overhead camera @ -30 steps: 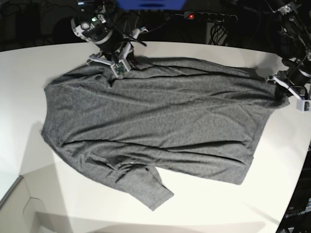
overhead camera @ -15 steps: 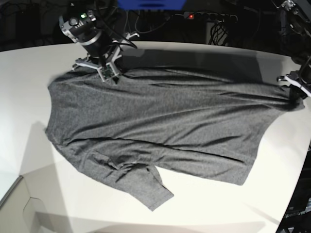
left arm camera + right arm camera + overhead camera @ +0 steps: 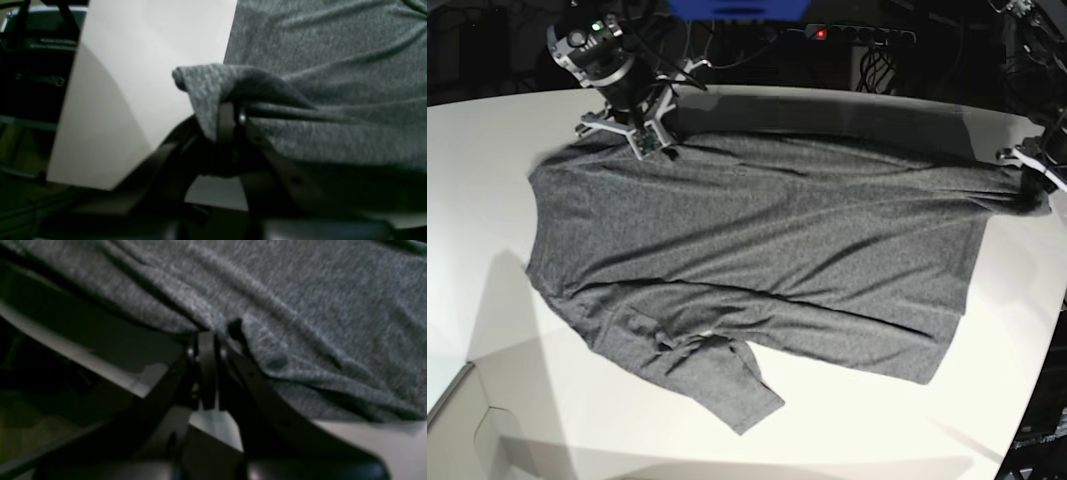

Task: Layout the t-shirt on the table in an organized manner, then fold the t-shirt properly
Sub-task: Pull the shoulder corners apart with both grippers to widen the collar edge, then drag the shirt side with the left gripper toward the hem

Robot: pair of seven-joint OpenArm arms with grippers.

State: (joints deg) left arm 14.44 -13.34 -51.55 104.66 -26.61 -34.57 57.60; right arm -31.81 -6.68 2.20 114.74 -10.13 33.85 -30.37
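The dark-grey t-shirt [image 3: 757,250] lies spread sideways on the white table [image 3: 487,200], with one sleeve [image 3: 727,385] bunched toward the near edge. My right gripper [image 3: 643,141], at the far left of the base view, is shut on the t-shirt's far edge; its wrist view shows the black fingers [image 3: 206,353] pinching grey knit [image 3: 300,323]. My left gripper [image 3: 1033,190], at the far right, is shut on the other far corner. In its wrist view a fold of cloth [image 3: 213,83] drapes over the closed fingers [image 3: 227,123], lifted off the table [image 3: 150,50].
The table's curved edge [image 3: 1027,400] runs close to my left gripper on the right. A power strip with a red light [image 3: 857,34] and cables lie behind the far edge. A seam in the tabletop [image 3: 472,385] shows at the near left.
Both grippers have drawn apart and toward the far edge, holding the cloth. The t-shirt's far edge is now pulled straighter and the near part of the body has hardly moved.
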